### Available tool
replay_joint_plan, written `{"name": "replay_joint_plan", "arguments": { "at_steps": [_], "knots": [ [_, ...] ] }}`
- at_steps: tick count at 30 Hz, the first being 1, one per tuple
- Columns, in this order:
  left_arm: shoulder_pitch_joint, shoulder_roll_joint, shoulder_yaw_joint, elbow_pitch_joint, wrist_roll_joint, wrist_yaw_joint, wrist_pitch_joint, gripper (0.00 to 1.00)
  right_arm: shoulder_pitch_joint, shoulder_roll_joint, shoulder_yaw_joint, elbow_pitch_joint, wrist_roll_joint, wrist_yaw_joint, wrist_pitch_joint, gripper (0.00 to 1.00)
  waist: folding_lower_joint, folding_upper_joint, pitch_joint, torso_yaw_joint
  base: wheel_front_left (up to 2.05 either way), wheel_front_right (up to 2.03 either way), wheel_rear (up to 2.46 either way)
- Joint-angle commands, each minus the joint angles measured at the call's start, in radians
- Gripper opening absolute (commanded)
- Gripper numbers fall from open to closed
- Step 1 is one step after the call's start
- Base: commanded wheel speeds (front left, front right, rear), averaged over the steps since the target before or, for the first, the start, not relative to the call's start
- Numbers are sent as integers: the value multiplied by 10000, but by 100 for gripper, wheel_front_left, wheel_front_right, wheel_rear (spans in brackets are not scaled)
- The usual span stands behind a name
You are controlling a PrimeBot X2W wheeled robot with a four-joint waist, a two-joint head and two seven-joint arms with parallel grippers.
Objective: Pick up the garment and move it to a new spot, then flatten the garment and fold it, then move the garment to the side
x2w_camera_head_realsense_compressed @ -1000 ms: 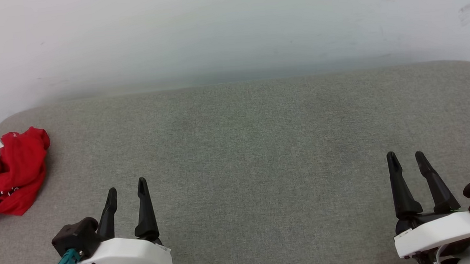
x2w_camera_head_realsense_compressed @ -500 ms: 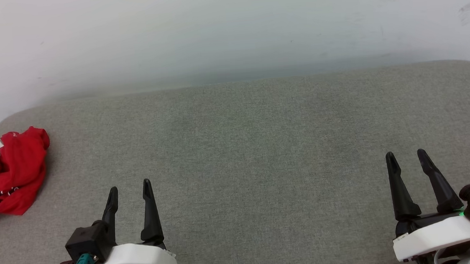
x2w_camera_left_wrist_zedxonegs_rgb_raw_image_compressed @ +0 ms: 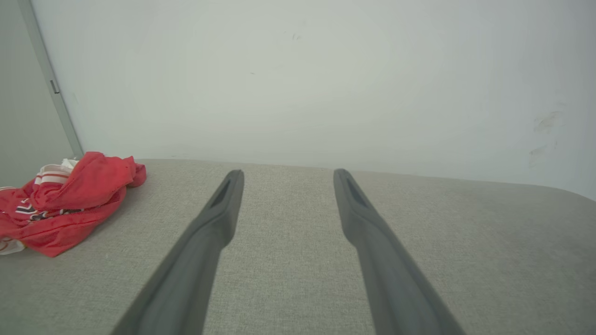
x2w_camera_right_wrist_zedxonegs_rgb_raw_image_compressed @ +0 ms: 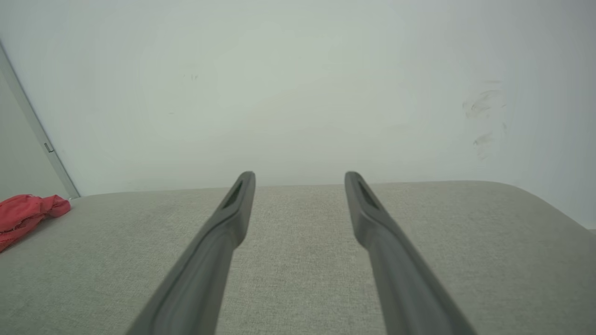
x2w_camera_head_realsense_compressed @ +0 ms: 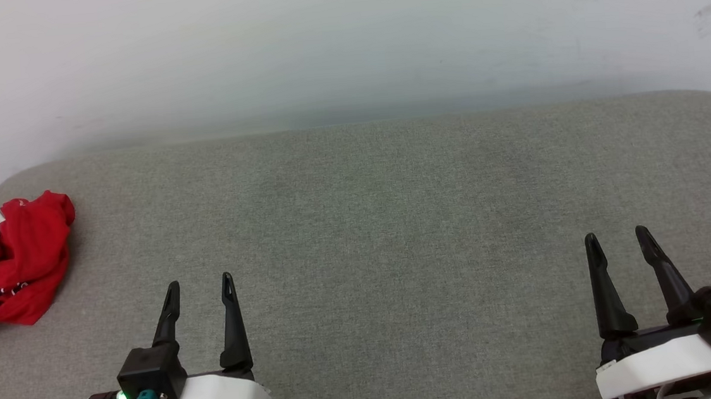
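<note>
My left gripper (x2w_camera_head_realsense_compressed: 200, 279) has rolled slightly at the wrist over the last second, and the right gripper (x2w_camera_head_realsense_compressed: 615, 234) has turned slightly too. Both hover over the near edge of the grey cushion (x2w_camera_head_realsense_compressed: 383, 223), fingers spread and holding nothing. The garment (x2w_camera_head_realsense_compressed: 18, 264) lies crumpled at the cushion's left end, untouched

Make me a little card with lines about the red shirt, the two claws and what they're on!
garment: red shirt with a white sleeve, crumpled in a heap, not folded
where: far left edge of the grey fabric surface
left claw: open, empty, apart from the shirt
right claw: open, empty, far across from the shirt
behind: pale wall
task so far: shirt not yet picked up
</note>
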State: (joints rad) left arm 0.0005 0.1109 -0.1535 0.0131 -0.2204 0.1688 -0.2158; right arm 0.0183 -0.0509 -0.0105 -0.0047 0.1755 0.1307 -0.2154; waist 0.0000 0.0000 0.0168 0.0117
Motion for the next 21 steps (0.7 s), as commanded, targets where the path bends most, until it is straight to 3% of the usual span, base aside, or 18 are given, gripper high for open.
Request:
{"name": "replay_joint_plan", "arguments": {
  "at_steps": [1,21],
  "knots": [
    [79,-36,-9,-44,216,32,-107,100,25,10,-6,-115,-215,0,-109,100,0,0,-1,4,0,0,0],
    [307,-446,368,172,1360,-389,-455,100,250,14,-51,-142,-1041,-1,-468,100,0,0,21,40,0,0,0]
  ]
}}
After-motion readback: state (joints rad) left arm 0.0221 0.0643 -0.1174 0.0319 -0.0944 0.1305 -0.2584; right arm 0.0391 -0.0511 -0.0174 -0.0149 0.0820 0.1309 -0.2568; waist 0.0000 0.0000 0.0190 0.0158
